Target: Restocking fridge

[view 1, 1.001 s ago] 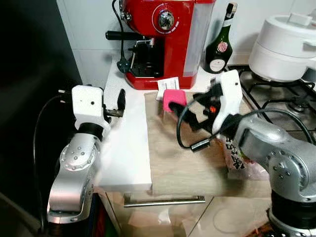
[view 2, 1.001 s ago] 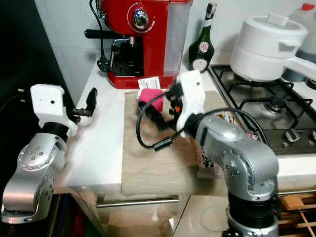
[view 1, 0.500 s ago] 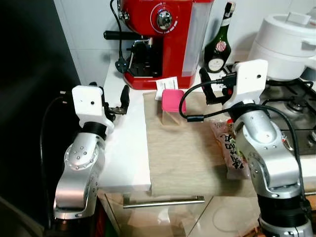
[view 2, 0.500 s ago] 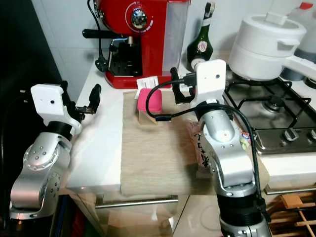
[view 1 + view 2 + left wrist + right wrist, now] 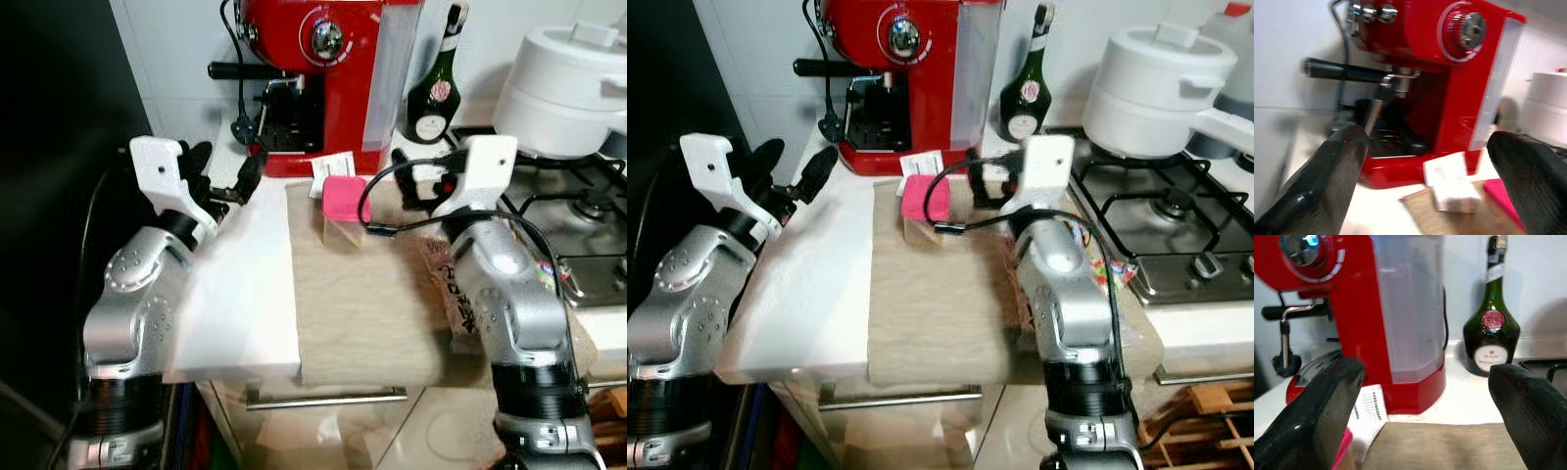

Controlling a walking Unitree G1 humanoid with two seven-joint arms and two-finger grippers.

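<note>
Both arms are raised over the worktop (image 5: 245,323), each end effector spread open and gripping nothing. The pink-lidded container (image 5: 341,209) stands on the beige mat (image 5: 362,304) between them, just beside the right end effector (image 5: 416,181) and well apart from the left end effector (image 5: 227,171). A red coffee machine (image 5: 328,78) stands beyond both, and a snack packet (image 5: 460,304) lies under the right arm.

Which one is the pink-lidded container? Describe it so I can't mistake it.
Start at the red espresso machine at the back of the counter. Just in front of its base, past a white paper slip, a small clear container stands on the beige mat. Its bright pink lid marks it out.
</note>
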